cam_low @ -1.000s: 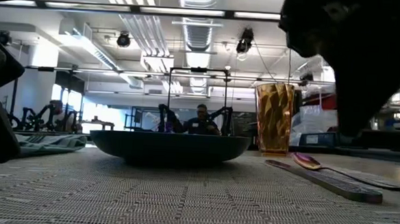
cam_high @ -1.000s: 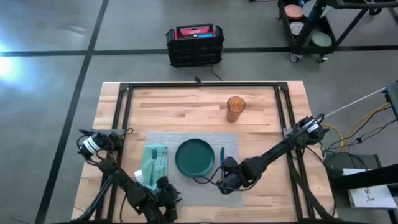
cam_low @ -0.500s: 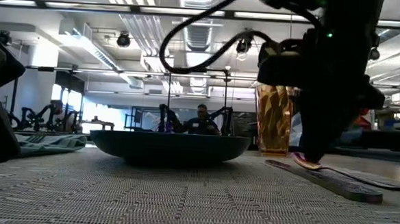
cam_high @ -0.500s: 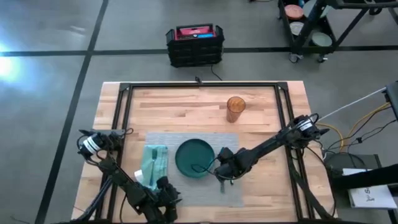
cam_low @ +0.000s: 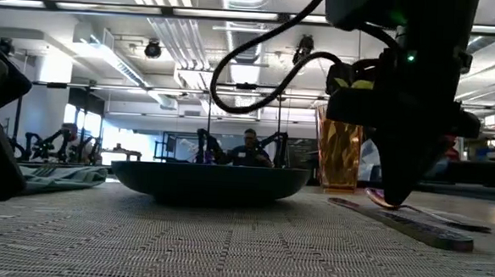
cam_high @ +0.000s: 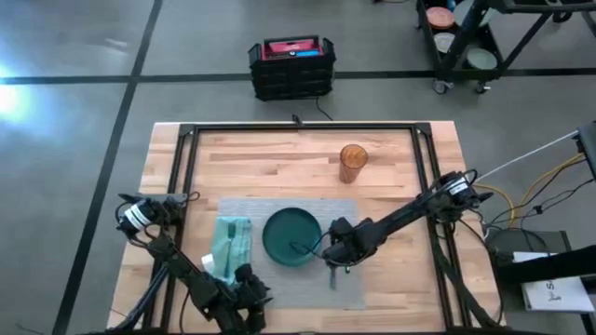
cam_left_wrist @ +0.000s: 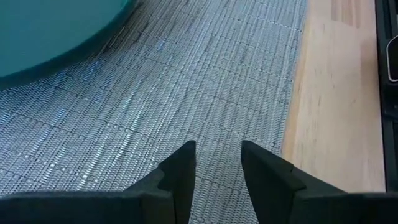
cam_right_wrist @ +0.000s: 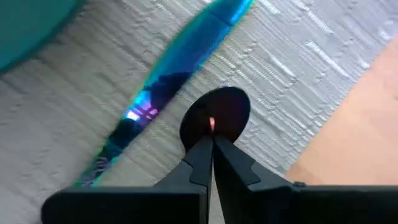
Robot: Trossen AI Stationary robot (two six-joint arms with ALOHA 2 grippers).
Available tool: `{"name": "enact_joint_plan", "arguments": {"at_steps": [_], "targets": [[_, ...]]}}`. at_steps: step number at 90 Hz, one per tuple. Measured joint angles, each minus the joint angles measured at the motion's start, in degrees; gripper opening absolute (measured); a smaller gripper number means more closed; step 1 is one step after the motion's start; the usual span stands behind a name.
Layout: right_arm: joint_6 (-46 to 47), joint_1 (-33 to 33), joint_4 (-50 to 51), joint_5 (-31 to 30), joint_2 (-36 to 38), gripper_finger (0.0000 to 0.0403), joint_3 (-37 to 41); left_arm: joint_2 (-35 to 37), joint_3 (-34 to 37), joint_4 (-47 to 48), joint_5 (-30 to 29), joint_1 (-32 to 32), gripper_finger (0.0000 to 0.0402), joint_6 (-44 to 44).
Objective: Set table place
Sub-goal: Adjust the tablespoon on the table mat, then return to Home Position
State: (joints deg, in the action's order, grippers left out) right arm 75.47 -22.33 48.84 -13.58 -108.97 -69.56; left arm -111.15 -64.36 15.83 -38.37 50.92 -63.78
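Observation:
A grey woven placemat (cam_high: 289,253) lies on the wooden table (cam_high: 279,163). On it rest a dark green plate (cam_high: 291,236), a blue knife (cam_right_wrist: 186,62) and a dark spoon (cam_low: 378,197) to the plate's right. My right gripper (cam_right_wrist: 212,144) comes down on the spoon, its fingers shut just behind the bowl (cam_right_wrist: 216,114). My left gripper (cam_left_wrist: 217,167) hovers open over the placemat's near edge, with nothing between its fingers. My right gripper meets the spoon where the bowl joins the handle (cam_right_wrist: 211,132), pinched at the free ends of the shut fingers. The fingers (cam_low: 395,184) point down from above. The spoon lies on the placemat, bowl away from the near edge, with its handle (cam_low: 455,221) running nearer.
A light teal napkin (cam_high: 231,244) lies on the placemat left of the plate. An amber cup (cam_high: 352,163) stands on the bare wood beyond the placemat. Black frame rails (cam_high: 298,130) run along the table's sides.
My right gripper has moved away from the near edge toward the plate's right side and come down onto the spoon beside the knife. The plate, napkin and cup have stayed where they were.

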Motion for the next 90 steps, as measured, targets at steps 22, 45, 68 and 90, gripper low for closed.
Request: {"name": "enact_joint_plan", "arguments": {"at_steps": [22,45,68,90], "targets": [[-1.72,0.0,2.98,-0.03,4.14,0.0,-0.38,0.0,0.0,-0.01,0.0,-0.01,0.0114,-0.01],[-12.81,3.68,13.51,-4.97,17.54,0.0,-3.34,0.0,0.0,-0.01,0.02,0.0,0.0114,0.01],[-36.67,16.98,11.62,-6.34,28.88,0.0041,-3.98,0.0,0.0,-0.01,-0.11,-0.08,0.0114,0.54],[-59.68,27.67,8.02,-5.75,27.52,0.0161,-4.0,0.0,0.0,0.01,-1.73,-0.28,0.0114,4.82]]}}
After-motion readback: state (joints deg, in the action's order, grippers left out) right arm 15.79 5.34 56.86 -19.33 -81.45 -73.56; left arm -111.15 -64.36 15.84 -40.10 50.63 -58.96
